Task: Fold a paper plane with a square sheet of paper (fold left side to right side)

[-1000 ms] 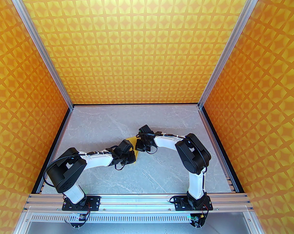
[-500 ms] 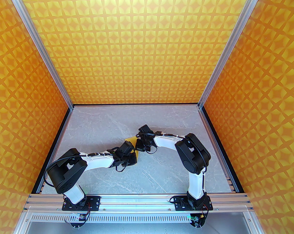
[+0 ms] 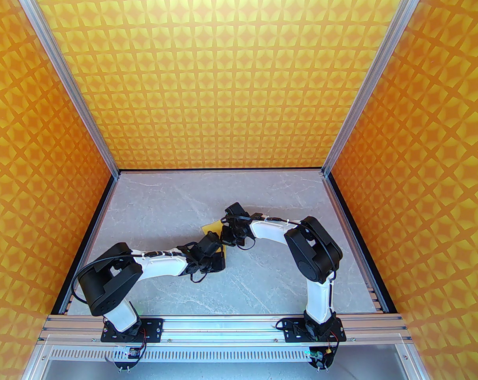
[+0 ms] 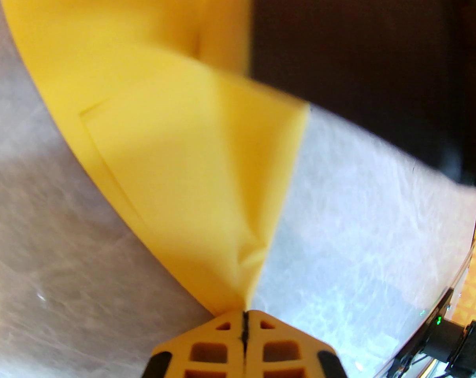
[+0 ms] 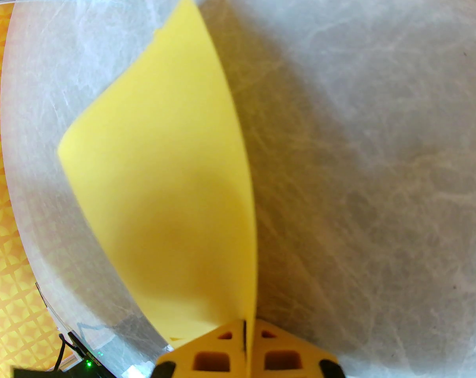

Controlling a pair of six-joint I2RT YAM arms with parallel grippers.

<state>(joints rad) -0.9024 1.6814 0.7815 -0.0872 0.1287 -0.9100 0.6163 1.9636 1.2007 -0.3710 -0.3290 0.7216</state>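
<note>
The thin, plain bright-yellow square sheet of paper [image 4: 175,160] is partly folded. In the left wrist view a triangular flap lies over a lower layer, and a crease runs down to a crumpled tip. The sheet arches over the middle of the grey marble-look table [image 3: 164,204] and casts a shadow on it. The left gripper [image 4: 244,318] is clenched on that crumpled tip, its orange-yellow fingers pressed together. The right gripper [image 5: 246,329] is clamped on another edge of the sheet, which curves away from it like a sail. White print on a black board [image 5: 94,358] at the table's edge is too small to read.
</note>
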